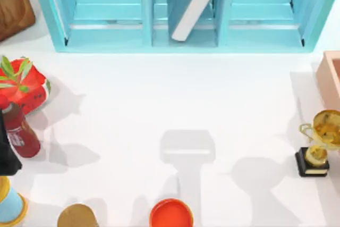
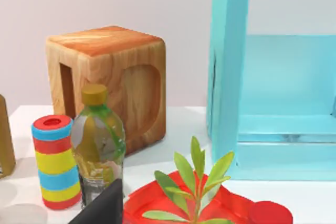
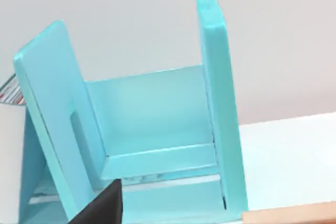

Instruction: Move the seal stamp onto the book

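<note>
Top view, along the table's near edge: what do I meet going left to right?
Blue-and-yellow cup → tan round lid → orange round lid → gold trophy, standing a little farther back.

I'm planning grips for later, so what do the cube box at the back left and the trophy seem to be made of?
The cube box looks like varnished wood: visible grain, warm orange-brown tone, rounded cutouts in its sides. The trophy looks like polished gold-coloured metal, judging by its bright reflections, though it may be coated plastic; its base is black and duller.
</note>
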Controlling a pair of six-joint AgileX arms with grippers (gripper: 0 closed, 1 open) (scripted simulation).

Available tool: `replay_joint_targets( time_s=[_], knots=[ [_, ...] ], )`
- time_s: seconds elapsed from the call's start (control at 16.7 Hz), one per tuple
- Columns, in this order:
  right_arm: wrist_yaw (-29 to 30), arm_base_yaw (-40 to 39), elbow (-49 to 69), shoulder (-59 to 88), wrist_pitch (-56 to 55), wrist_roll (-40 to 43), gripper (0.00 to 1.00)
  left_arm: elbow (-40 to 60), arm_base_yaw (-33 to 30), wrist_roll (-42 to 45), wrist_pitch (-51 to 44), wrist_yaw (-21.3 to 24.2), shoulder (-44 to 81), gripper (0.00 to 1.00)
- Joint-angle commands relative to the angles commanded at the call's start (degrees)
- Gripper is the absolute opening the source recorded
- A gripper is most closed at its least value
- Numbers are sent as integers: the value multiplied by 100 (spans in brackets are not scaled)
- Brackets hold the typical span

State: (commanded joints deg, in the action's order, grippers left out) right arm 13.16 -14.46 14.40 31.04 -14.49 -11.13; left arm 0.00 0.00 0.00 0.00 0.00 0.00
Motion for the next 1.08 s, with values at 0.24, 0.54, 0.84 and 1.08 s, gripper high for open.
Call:
replay_joint_targets(
  time_s=[0.24,0.54,0.84,1.08],
  knots=[
    [787,-836,1125,2398,-1003,-628,100,0,0,0,0,0,0,100],
    [1636,-1700,2720,5606,-2285,-1257,100,0,0,0,0,0,0,100],
    [2214,-2254,4215,8365,-3373,-1640,100,0,0,0,0,0,0,100],
    [2441,-2450,5018,9640,-3913,-1766,100,0,0,0,0,0,0,100]
  ],
)
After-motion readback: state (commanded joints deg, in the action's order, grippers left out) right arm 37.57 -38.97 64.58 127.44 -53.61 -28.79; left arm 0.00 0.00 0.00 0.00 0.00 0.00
